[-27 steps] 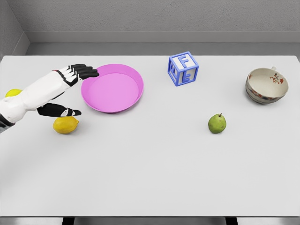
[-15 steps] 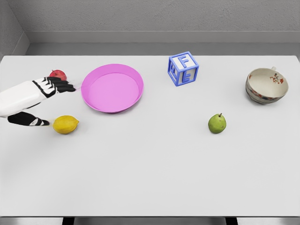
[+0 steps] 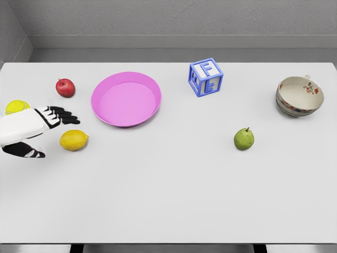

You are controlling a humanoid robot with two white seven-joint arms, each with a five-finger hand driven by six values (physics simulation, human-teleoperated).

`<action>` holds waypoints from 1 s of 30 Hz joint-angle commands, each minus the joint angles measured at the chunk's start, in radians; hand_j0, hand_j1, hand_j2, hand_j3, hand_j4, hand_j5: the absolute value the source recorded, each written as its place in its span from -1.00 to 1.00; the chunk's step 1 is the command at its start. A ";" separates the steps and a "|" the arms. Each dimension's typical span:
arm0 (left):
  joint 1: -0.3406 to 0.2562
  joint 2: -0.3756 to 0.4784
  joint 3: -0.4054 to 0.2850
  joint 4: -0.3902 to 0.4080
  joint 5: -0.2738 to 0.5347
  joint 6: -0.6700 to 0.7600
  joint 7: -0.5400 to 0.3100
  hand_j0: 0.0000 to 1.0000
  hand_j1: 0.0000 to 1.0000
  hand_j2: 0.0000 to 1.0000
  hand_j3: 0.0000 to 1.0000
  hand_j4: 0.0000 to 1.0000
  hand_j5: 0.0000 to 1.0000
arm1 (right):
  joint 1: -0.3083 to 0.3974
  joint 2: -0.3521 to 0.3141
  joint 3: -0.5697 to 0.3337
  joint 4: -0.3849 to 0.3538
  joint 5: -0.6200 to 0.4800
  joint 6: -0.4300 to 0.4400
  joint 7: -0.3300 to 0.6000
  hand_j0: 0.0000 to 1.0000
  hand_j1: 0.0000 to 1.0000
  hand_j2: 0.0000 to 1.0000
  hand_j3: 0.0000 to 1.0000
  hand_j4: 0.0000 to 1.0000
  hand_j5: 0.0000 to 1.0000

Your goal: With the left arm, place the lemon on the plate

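White table [image 3: 174, 195]: lemon [image 3: 73, 140] lies just right of left hand [image 3: 37, 132].

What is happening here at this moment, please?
A humanoid robot's left hand is at the left edge of a white table, fingers open, holding nothing. The lemon lies on the table just right of the hand, not yet grasped. The pink plate beyond it is empty. A red apple, a yellow tennis ball, a letter block, a pear and a patterned bowl also stand on the table.
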 commanded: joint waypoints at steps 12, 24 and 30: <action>-0.006 -0.026 -0.029 0.001 -0.028 0.002 -0.035 1.00 1.00 1.00 1.00 1.00 1.00 | 0.000 0.000 0.000 0.000 -0.001 0.000 0.000 1.00 1.00 1.00 1.00 1.00 1.00; -0.038 -0.115 -0.036 0.034 -0.037 0.002 -0.104 1.00 1.00 1.00 1.00 1.00 1.00 | 0.000 0.000 0.000 0.000 -0.001 0.000 0.000 1.00 1.00 1.00 1.00 1.00 1.00; -0.090 -0.143 -0.037 0.116 -0.039 0.002 -0.106 1.00 1.00 1.00 1.00 1.00 1.00 | 0.000 0.000 0.000 0.000 -0.001 0.000 0.000 1.00 1.00 1.00 1.00 1.00 1.00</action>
